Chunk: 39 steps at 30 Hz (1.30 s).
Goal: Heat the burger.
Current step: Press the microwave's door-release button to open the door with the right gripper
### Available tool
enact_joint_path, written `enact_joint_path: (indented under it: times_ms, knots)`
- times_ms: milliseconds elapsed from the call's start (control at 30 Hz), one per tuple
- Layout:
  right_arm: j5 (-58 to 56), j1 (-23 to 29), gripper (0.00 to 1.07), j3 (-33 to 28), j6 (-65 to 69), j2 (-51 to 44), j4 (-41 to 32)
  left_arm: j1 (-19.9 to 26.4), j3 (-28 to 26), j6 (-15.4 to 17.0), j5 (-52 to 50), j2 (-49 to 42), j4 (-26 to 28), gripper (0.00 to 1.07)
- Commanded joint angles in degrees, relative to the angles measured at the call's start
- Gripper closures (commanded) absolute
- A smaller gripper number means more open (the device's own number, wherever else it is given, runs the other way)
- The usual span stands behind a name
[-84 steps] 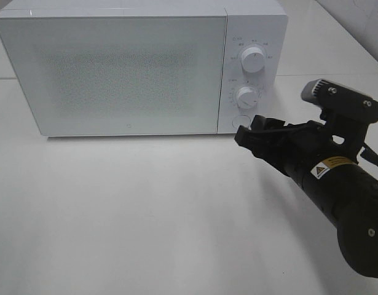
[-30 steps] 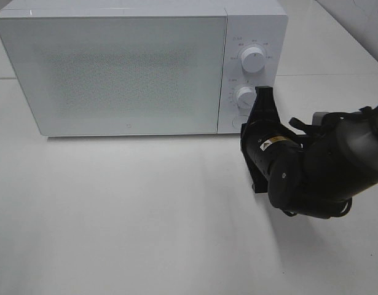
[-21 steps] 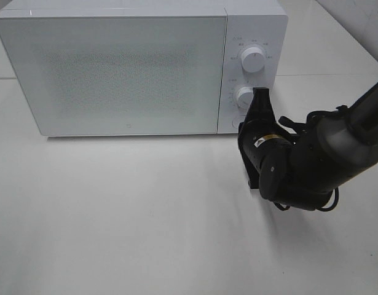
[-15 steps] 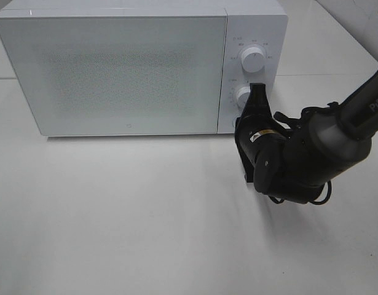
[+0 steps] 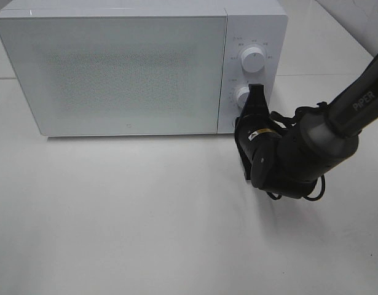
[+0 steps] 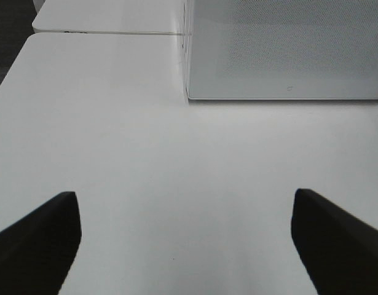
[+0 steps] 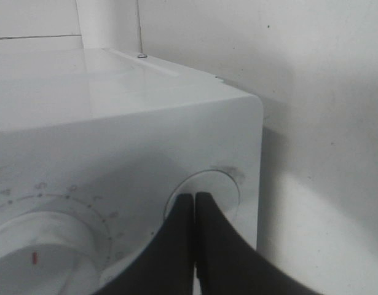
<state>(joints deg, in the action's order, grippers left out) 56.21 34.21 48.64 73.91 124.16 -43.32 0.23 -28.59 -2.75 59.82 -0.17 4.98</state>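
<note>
Right gripper: we found its two fingers pressed together, with no gap and nothing caught between them.
Right fingertips: they lay against the round button at the foot of the microwave control panel, apparently touching it.
Lower knob: it sat just beside those closed fingers, on the same panel.
Upper knob: it stood farther along the panel, past the lower knob, apart from the tips.
Left gripper: we saw its fingers spread wide, holding nothing, with only bare table between them.
Microwave door: it was closed and stood well ahead of the left fingertips.
Burger: we could not see it in any view, so we could not place it against either pair of fingers.
</note>
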Motion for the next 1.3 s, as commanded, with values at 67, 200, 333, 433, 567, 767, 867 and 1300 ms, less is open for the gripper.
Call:
enact_joint_path:
  times_ms: [67, 200, 333, 433, 567, 767, 867, 1300]
  knots:
    - [0.34, -0.23, 1.07, 1.55, 0.29, 0.11, 1.32, -0.06, 0.23, 0.11, -0.69, -1.26, 0.57, 0.19]
    - [0.4, -0.86, 1.07, 2.23, 0.17, 0.63, 1.43, -0.06, 0.23, 0.11, -0.69, -1.26, 0.52, 0.19]
    - [0.63, -0.92, 1.07, 2.81, 0.34, 1.32, 1.38, -0.06, 0.23, 0.11, -0.69, -1.26, 0.52, 0.19]
    - [3.27, -0.92, 1.07, 2.81, 0.34, 1.32, 1.32, -0.06, 0.23, 0.11, -0.69, -1.26, 0.52, 0.19]
    - [6.65, -0.92, 1.07, 2.81, 0.34, 1.32, 1.38, -0.06, 0.23, 0.11, -0.69, -1.26, 0.52, 0.19]
    - [9.8, -0.92, 1.07, 3.95, 0.34, 1.43, 1.26, -0.06, 0.23, 0.11, -0.69, -1.26, 0.52, 0.19]
    - [9.68, -0.92, 1.07, 4.76, 0.06, 1.43, 1.15, -0.06, 0.23, 0.11, -0.69, -1.26, 0.52, 0.19]
    - [12.95, -2.52, 1.07, 9.28, -2.35, 2.75, -2.35, -0.06, 0.23, 0.11, -0.69, -1.26, 0.57, 0.19]
